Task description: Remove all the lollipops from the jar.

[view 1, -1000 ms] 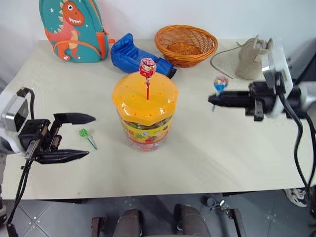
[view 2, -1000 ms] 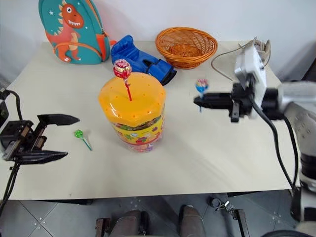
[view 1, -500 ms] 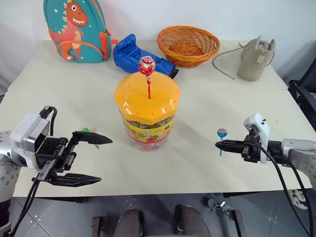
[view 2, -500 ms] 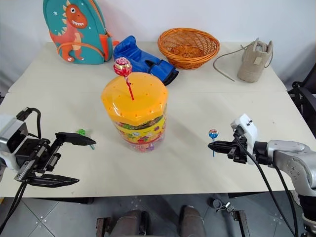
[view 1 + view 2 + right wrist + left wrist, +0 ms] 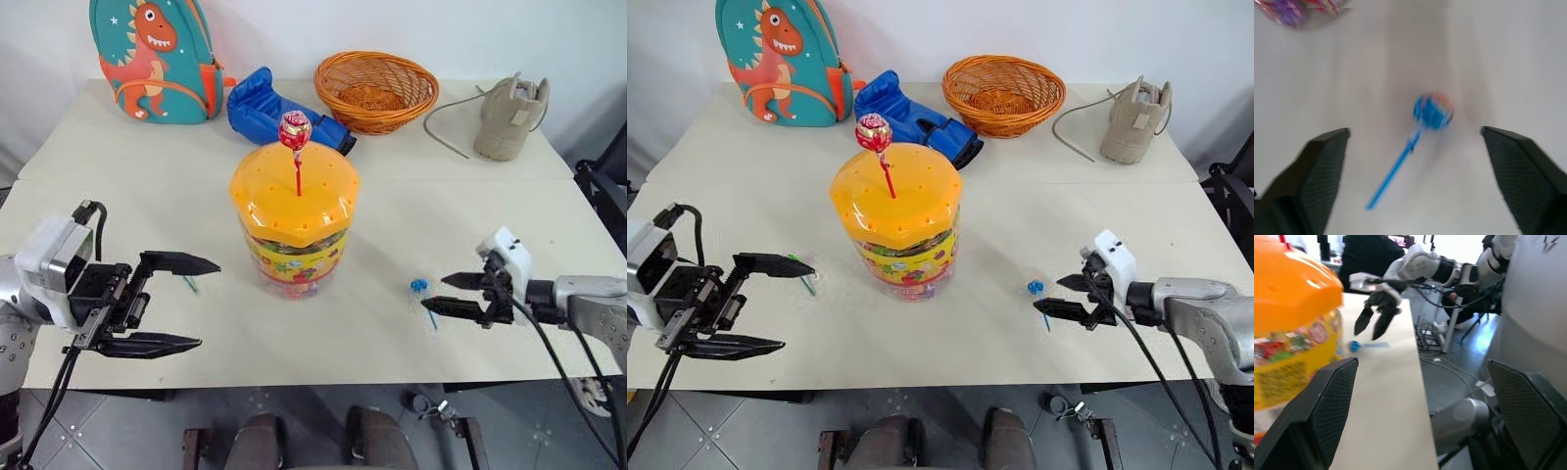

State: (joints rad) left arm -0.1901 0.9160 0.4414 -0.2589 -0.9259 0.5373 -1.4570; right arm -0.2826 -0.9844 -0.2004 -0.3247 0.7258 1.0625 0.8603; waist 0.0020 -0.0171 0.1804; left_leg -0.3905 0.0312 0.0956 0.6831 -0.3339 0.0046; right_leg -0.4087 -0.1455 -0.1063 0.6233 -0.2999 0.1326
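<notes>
A: Where is the blue lollipop [image 5: 419, 288] lying?
B: On the worktop [image 5: 392, 215], just off the wide right claw [image 5: 446, 292]; the left claw [image 5: 206, 304] is gaping too.
A: The jar [image 5: 293, 220]?
B: Holding the red lollipop [image 5: 294, 131]; label unreadable.

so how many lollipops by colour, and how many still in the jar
red: 1, stuck in the jar lid
blue: 1, on the table
green: 1, on the table, partly behind the left end effector
total: 3, with 1 still in the jar
</notes>
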